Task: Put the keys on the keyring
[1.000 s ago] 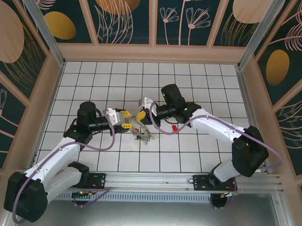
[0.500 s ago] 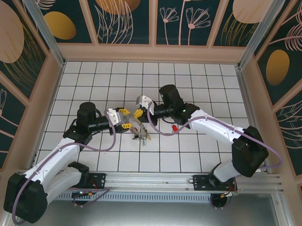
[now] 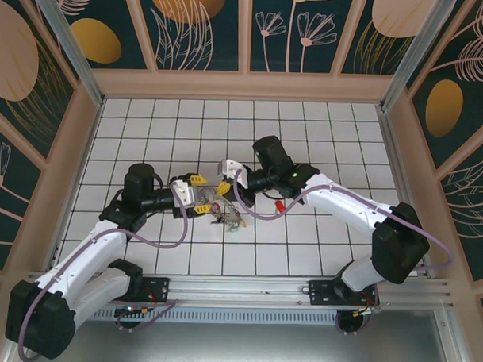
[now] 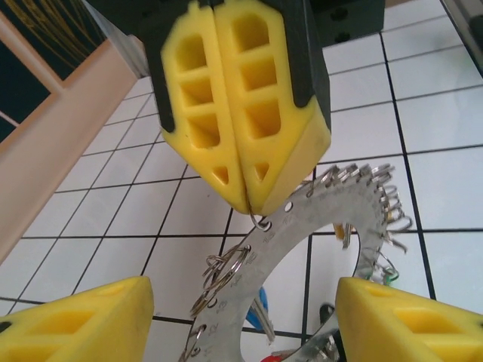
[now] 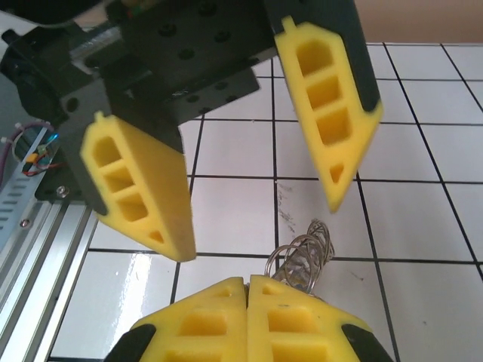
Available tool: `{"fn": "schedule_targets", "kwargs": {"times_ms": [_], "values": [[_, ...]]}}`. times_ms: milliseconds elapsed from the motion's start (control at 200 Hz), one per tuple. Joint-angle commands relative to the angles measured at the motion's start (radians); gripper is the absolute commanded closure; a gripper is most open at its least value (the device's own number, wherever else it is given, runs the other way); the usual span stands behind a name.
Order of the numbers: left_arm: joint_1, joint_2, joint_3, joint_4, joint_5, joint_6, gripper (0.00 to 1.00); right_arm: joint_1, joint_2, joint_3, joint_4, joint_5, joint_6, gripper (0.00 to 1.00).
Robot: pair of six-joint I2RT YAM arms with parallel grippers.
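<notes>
The keyring (image 4: 302, 226) is held mid-bench (image 3: 322, 152), pinched in the closed right tool (image 4: 247, 205), and the left tool (image 5: 256, 226) is spread wide around it. A few keys (image 4: 260, 298) look threaded already, but a red key (image 3: 279, 204) is left lying nearby, so it's probably not finished.

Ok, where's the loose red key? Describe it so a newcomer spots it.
Find the right arm in the top view. Just below its black wrist, on the white tiled floor, lies the red key. It is the one red item lying alone, apart from the silvery keyring bundle to its left.
</notes>
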Motion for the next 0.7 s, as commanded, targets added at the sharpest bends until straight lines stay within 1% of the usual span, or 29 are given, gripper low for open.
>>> {"fn": "schedule_targets", "kwargs": {"times_ms": [0,85,190,415,696], "values": [[-0.006,0.044,0.051,-0.097,0.074,0.131,0.37,0.017,-0.007,0.06,-0.06,-0.062,-0.103,1.0],[-0.006,0.066,0.052,-0.1,0.101,0.157,0.39,0.025,-0.008,0.066,-0.074,-0.061,-0.136,1.0],[-0.006,0.081,0.053,-0.102,0.101,0.177,0.41,0.03,0.002,0.083,-0.095,-0.065,-0.151,1.0],[-0.008,0.111,0.074,-0.122,0.127,0.202,0.55,0.059,0.028,0.12,-0.131,-0.047,-0.201,1.0],[-0.023,0.127,0.082,-0.137,0.162,0.212,0.65,0.086,0.059,0.165,-0.18,0.0,-0.259,1.0]]}}
